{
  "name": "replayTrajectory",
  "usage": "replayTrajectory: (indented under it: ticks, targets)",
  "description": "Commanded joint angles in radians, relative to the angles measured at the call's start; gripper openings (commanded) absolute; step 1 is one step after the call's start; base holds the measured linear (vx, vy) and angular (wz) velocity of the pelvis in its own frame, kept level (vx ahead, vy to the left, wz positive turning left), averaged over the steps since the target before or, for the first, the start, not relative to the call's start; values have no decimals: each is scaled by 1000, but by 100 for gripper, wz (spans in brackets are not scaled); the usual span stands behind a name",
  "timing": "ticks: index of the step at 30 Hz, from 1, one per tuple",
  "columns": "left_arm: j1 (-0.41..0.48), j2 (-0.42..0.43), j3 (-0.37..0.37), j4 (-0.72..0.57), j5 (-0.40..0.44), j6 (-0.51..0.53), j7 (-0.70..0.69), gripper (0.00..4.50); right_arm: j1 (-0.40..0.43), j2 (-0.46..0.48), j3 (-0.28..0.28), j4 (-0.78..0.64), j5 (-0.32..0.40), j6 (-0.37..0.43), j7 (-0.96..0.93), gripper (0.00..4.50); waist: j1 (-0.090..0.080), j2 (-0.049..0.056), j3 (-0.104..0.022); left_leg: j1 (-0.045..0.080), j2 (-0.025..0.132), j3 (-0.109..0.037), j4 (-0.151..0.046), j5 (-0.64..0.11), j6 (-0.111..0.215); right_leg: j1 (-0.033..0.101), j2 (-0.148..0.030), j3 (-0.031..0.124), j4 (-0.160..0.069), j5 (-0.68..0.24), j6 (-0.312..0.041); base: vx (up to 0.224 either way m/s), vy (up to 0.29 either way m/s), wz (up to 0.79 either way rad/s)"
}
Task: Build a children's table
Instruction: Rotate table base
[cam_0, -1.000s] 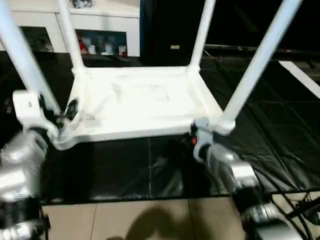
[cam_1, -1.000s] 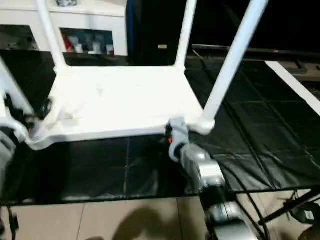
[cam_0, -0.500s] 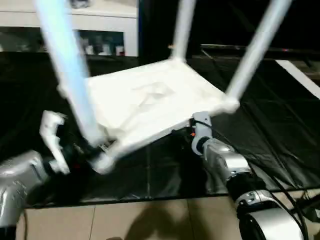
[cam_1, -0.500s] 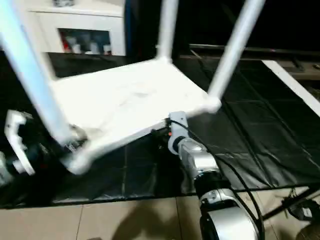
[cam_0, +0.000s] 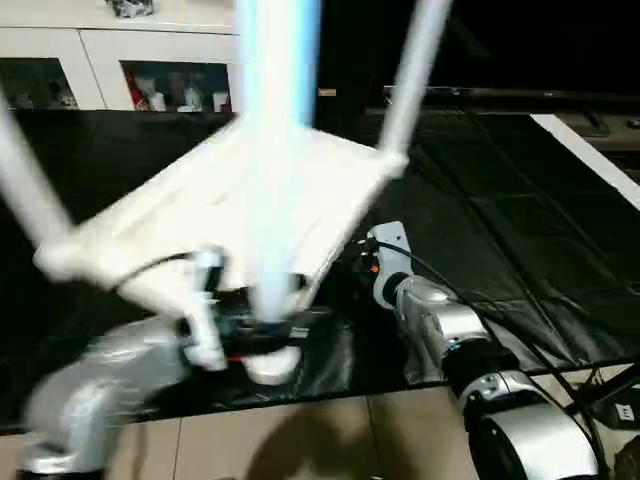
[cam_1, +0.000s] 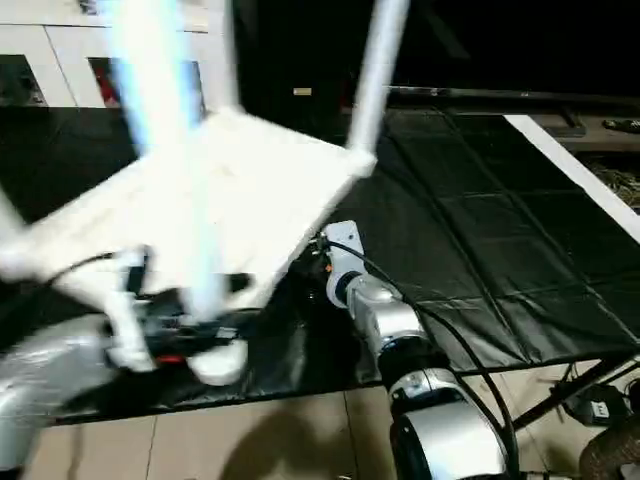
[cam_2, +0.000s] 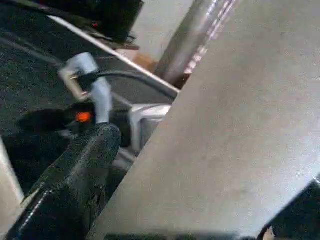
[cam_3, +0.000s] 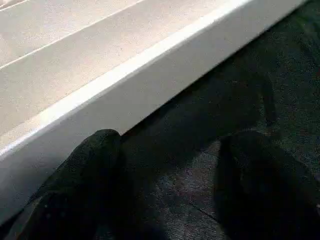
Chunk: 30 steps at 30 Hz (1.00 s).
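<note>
The children's table (cam_0: 250, 210) is upside down over the black mat, turned so that one corner points at me, with its white legs rising. My left gripper (cam_0: 235, 335) is shut on the base of the nearest leg (cam_0: 275, 150). In the left wrist view that leg (cam_2: 225, 140) lies between the black fingers (cam_2: 75, 190). My right gripper (cam_0: 365, 262) stands open low beside the table top's right edge. In the right wrist view its fingers (cam_3: 85, 170) hold nothing, and the white edge (cam_3: 125, 85) runs just beyond them.
The black mat (cam_0: 520, 230) covers the work table under the children's table, and beige tiles (cam_0: 330, 440) lie along its near edge. A white cabinet with glass doors (cam_0: 100, 60) stands at the back left. Two more legs (cam_0: 410, 75) (cam_0: 25, 195) rise at the back right and far left.
The table has swung round, its near left corner carried rightward to the centre by my left gripper. Its near right corner has moved away from my right gripper, which has hardly moved.
</note>
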Motion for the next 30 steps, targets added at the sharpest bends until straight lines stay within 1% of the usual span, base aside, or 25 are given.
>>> replayTrajectory:
  ticks: [1,3,5,6,8,9,10,11,12,14,15,16,18,19,20,21,22,23,24,25,26,27,28,29,30]
  targets:
    - [-28,-29,-53,-19,10,-6,17,446,-22,29,19,12,1,-7,32,395,10,13,-56,-2,28,-8,-74,-188,-18,55,-87,70,-80,-275,-121,0,0,0]
    - [-55,-61,-74,7,34,-26,35,446,-23,35,20,16,3,-19,56,395,10,14,-56,-3,27,-8,-74,-189,-15,55,-87,69,-83,-286,-114,0,0,0]
    - [-66,-74,-79,18,41,-35,43,446,-24,38,19,16,4,-21,63,395,9,12,-57,-6,28,-9,-74,-179,-13,58,-88,69,-81,-276,-112,0,0,0]
    - [-91,-98,-99,32,50,-45,54,446,-28,48,17,24,4,-31,81,395,8,11,-58,-5,27,-8,-72,-178,-12,57,-87,69,-80,-274,-114,0,0,0]
    - [-101,-107,-110,37,54,-50,56,446,-30,52,17,27,2,-34,87,395,8,11,-58,-6,27,-9,-72,-175,-10,58,-87,68,-80,-271,-117,0,0,0]
    - [-118,-121,-125,52,66,-65,62,446,-34,57,17,37,-3,-42,83,395,7,15,-58,-5,27,-9,-72,-176,-10,57,-87,68,-82,-269,-119,0,0,0]
    - [-126,-128,-128,65,78,-78,68,446,-36,59,14,42,-5,-46,76,395,7,14,-59,-4,27,-8,-71,-177,-9,56,-87,68,-82,-267,-120,0,0,0]
    - [-137,-135,-129,83,96,-97,80,446,-38,60,11,48,-7,-53,64,395,7,15,-59,-4,27,-8,-71,-175,-9,57,-87,68,-82,-263,-123,0,0,0]
    - [-147,-142,-127,102,113,-115,90,446,-40,60,6,53,-8,-61,50,395,7,13,-59,-6,27,-9,-71,-170,-7,58,-87,68,-80,-257,-124,0,0,0]
    - [-159,-147,-123,127,140,-139,103,446,-42,59,-3,58,-8,-72,33,395,7,14,-60,-5,28,-10,-71,-167,-7,58,-89,67,-79,-251,-126,0,0,0]
    - [-179,-147,-115,169,180,-182,125,446,-43,50,-24,58,0,-88,6,395,7,9,-61,-4,27,-8,-70,-164,-3,57,-87,68,-80,-247,-124,0,0,0]
    - [-179,-147,-115,169,180,-182,125,446,-43,50,-24,58,0,-88,6,395,8,11,-61,-4,26,-8,-70,-162,-1,57,-88,68,-80,-249,-122,0,0,0]
    - [-204,-149,-102,214,213,-229,147,446,-41,31,-47,53,6,-111,-18,395,9,11,-61,-4,28,-9,-71,-161,-2,58,-89,67,-80,-249,-121,0,0,0]
    - [-218,-151,-95,234,224,-249,154,446,-37,18,-61,45,12,-120,-24,395,10,3,-62,-2,26,-7,-69,-152,2,56,-87,67,-79,-240,-117,0,0,0]
    - [-232,-151,-92,253,235,-268,158,446,-32,4,-77,35,22,-123,-26,395,16,8,-65,0,28,-7,-68,-144,2,57,-90,69,-75,-226,-120,0,0,0]
    - [-247,-153,-90,275,250,-293,164,446,-25,-11,-90,24,29,-126,-25,395,18,5,-62,-1,29,-6,-70,-141,7,55,-87,68,-77,-214,-122,0,0,0]
    - [-266,-157,-86,303,266,-322,174,446,-15,-27,-100,12,34,-129,-20,395,18,6,-62,-1,28,-6,-69,-142,6,56,-86,68,-75,-211,-121,0,0,0]
    - [-276,-161,-82,321,274,-338,181,446,-9,-37,-104,4,35,-130,-16,395,25,6,-61,4,27,-3,-68,-148,8,52,-86,69,-80,-213,-118,0,0,0]
    - [-313,-171,-72,382,302,-387,211,446,18,-68,-112,-29,37,-129,0,395,28,5,-61,2,26,-3,-69,-150,9,55,-86,69,-78,-215,-115,0,0,0]
    - [-330,-175,-68,412,317,-410,223,446,30,-81,-117,-44,38,-128,6,395,30,3,-61,1,24,-3,-69,-151,11,56,-84,68,-81,-222,-107,0,0,0]
    - [-338,-177,-67,428,325,-422,229,446,36,-87,-120,-52,39,-128,9,395,38,1,-62,2,23,-2,-67,-148,12,57,-85,69,-83,-229,-93,0,0,0]
    - [-355,-179,-64,458,339,-440,244,446,50,-99,-123,-72,40,-124,17,395,39,3,-64,-1,25,-5,-68,-142,8,59,-89,69,-78,-228,-94,0,0,0]
    - [-370,-181,-61,486,350,-458,254,446,69,-112,-124,-100,40,-117,28,395,39,1,-63,-3,23,-4,-68,-143,11,59,-86,67,-83,-238,-88,0,0,0]
    - [-386,-183,-58,516,357,-476,259,446,89,-125,-125,-129,42,-110,37,395,41,2,-65,-2,23,-4,-67,-138,11,60,-87,67,-83,-242,-81,0,0,0]
    - [-401,-185,-55,540,362,-488,264,446,107,-138,-127,-156,43,-102,42,395,42,-2,-64,-4,20,-4,-66,-133,15,61,-85,67,-85,-244,-73,0,0,0]
